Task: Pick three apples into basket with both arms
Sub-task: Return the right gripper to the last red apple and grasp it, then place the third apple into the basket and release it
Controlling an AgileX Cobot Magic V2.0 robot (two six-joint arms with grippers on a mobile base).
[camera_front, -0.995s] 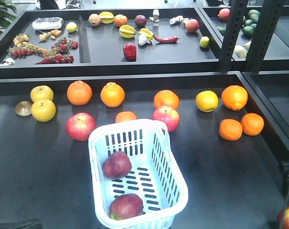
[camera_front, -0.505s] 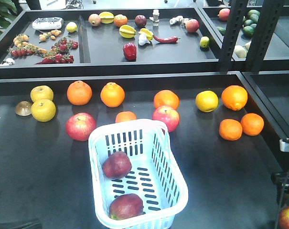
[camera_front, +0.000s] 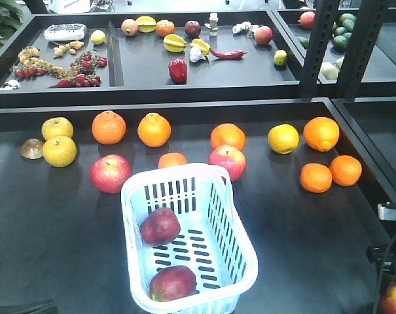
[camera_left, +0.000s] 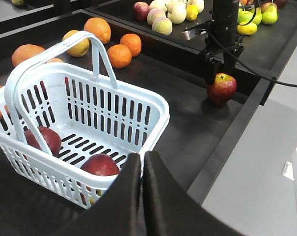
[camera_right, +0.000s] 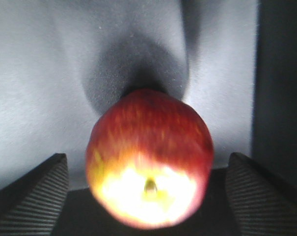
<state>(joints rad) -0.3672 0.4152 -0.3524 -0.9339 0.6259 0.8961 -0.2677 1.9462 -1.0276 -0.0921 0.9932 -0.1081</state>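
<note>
Inside the basket [camera_front: 245,261]: two apples [camera_front: 160,226] done, one left. Third apple [camera_left: 221,89] sits on the counter [camera_left: 187,132] edge right of the basket, between the right gripper's [camera_right: 147,194] wide-open jaws, not gripped yet. Left gripper [camera_left: 142,169] jaws shut, empty, near the basket rim.

1. The basket [camera_front: 234,255], pale blue-white and slotted, stood upright on the dark table with its handle raised.
2. Two dark red apples [camera_front: 160,226] [camera_front: 173,282] lay inside it, apart.
3. A third apple [camera_left: 221,89], red with a yellowish patch, sat near the table's edge, outside the basket.
</note>
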